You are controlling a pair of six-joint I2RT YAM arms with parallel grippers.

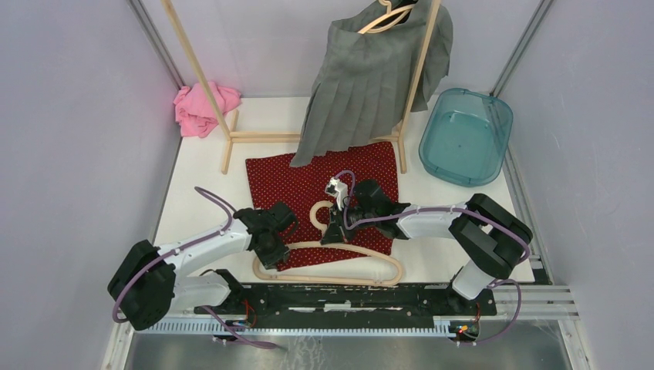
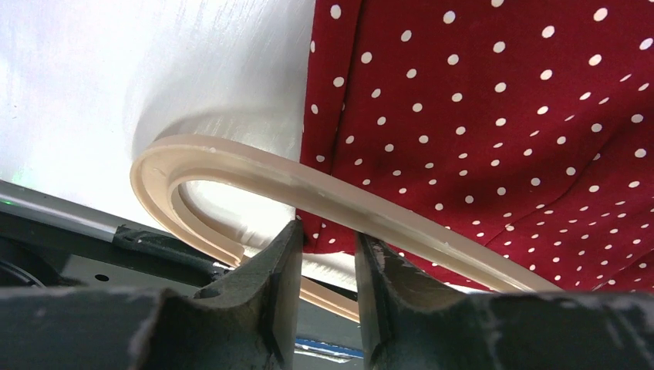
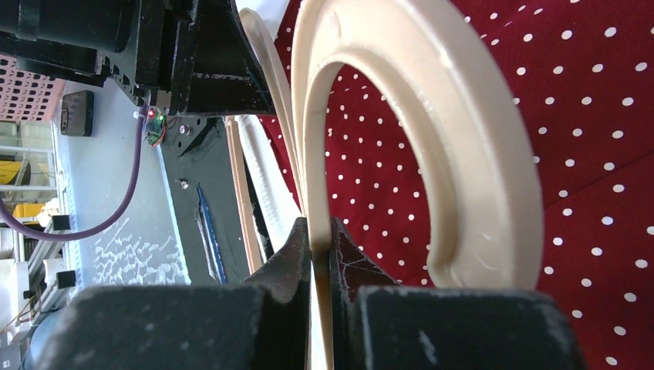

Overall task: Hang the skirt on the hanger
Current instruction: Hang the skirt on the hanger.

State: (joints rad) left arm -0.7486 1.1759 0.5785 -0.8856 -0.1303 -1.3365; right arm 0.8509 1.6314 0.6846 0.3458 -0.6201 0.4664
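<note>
- White tabletop [image 1: 200, 177] between plain grey walls is our working ground. The red dotted skirt [image 1: 308, 181] lies flat in the middle of it, not yet hung.
- Our beige hanger [image 2: 231, 158] lies across the skirt's near edge, with its hook over the cloth and its left end curving out onto bare table.
- Our right gripper [image 3: 320, 225] is clamped tight on the hanger at the foot of the hook.
- Our left gripper [image 2: 329, 233] stands partly open, its jaws either side of the skirt's near-left hem corner, just by the hanger arm. From the wrist view we cannot tell whether either pad touches cloth.
- If those jaws shut here, we think they could trap the hanger arm along with the hem, pinning the two together.
- A shallow pinch on so thin an edge may let the cloth slide out once we lift.
- Held only at its narrow neck, the hanger could swing as it rises.
- Behind, a wooden rack [image 1: 262, 137] carries a grey pleated skirt [image 1: 362, 85] whose hem hangs over the red skirt's far edge, so a raised hanger might snag it.
- A pink cloth [image 1: 202, 108] sits by the rack's left foot, and a teal basin [image 1: 493, 116] stands at the rear right.
</note>
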